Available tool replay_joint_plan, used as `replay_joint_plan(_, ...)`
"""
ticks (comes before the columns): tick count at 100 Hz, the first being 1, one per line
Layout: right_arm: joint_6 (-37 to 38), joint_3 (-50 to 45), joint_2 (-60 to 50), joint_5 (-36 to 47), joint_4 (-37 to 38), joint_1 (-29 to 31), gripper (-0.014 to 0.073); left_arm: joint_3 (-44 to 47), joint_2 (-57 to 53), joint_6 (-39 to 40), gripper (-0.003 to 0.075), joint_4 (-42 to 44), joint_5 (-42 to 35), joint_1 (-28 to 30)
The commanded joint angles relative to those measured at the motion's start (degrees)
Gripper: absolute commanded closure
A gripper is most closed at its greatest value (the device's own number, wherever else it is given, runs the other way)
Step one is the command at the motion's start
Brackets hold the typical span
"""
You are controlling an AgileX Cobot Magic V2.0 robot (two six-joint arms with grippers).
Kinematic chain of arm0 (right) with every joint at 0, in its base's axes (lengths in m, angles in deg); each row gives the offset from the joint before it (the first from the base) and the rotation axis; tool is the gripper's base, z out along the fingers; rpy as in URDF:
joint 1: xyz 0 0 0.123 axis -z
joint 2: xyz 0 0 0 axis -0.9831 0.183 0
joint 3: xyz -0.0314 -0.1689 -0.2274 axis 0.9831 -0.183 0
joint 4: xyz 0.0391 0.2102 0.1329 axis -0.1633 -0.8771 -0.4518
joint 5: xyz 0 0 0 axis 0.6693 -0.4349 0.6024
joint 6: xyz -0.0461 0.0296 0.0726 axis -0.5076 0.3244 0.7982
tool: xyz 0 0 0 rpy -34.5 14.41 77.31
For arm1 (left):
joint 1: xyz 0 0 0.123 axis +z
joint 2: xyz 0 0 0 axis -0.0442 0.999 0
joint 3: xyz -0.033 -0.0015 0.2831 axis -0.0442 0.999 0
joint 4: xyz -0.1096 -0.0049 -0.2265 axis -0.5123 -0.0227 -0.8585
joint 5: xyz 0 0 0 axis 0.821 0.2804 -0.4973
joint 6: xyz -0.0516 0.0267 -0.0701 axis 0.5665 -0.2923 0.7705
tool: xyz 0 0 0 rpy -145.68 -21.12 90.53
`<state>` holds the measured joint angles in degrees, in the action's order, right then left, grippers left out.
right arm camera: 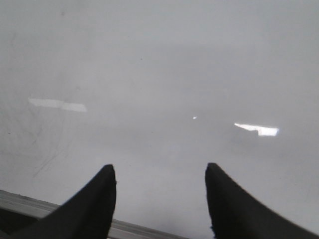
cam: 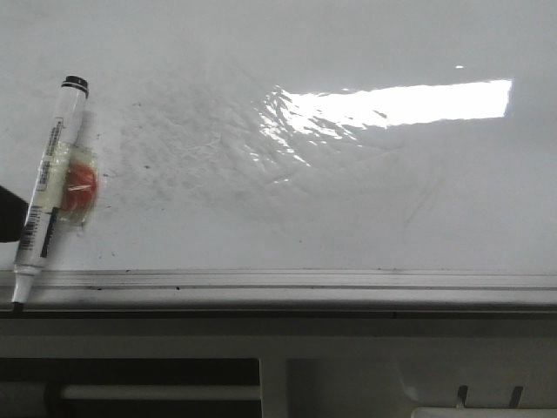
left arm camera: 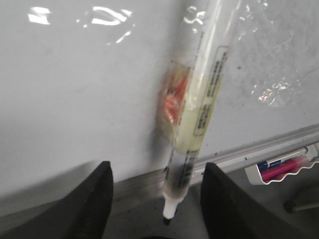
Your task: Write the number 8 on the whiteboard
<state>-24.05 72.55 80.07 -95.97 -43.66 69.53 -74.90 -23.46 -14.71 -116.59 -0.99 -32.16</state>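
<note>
Across the front view we see the whiteboard (cam: 348, 200), glossy and faintly smudged, with its grey edge rail (cam: 305, 280) along the near side. At its left lies a marker (cam: 48, 187), black cap away from us, tip over the rail, with an orange piece (cam: 80, 187) taped to its barrel. We find no drawn number 8 on the board.

From the left wrist view, we see the left gripper (left arm camera: 157, 199) with its fingers (left arm camera: 94, 199) spread apart, the marker (left arm camera: 199, 99) lying between them but not touched; the picture is blurred, so the orange piece (left arm camera: 174, 99) is probably foam or tape.

From the right wrist view, the right gripper (right arm camera: 159, 199) has its fingers (right arm camera: 94, 204) apart over bare board (right arm camera: 159, 74), holding nothing.
</note>
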Motion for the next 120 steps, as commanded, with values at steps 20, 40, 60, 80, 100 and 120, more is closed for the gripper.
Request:
replay_joint_plan(20,-0.34,1.88,1.01,4.85,0.31,-0.07,0.0239,-5.6,8.36,-0.12,0.0356,-1.2,-5.45,-1.69)
replay_joint_plan(40,-0.11,1.88,1.01,5.96,0.31,-0.07,0.0239,-7.21,13.29,-0.12,0.0424,-0.79,-5.31,-1.69)
replay_joint_plan(60,-0.11,1.88,1.01,6.08,-0.81,-0.07,0.0239,-7.45,14.03,-1.56,0.0738,-0.2,-5.17,-1.85)
replay_joint_plan(80,-2.37,1.88,1.16,9.14,-7.67,-0.11,0.0239,-10.85,13.55,-10.96,0.0741,-0.2,1.99,-3.39)
replay_joint_plan(100,-23.55,1.88,5.9,7.84,-28.21,-2.11,0.024,-15.42,13.2,-25.83,0.0741,-0.2,9.97,-8.47)
replay_joint_plan(120,-49.92,1.88,14.6,2.39,-47.64,-7.09,0.024,-17.08,13.2,-38.1,0.0741,0.44,10.59,-14.69)
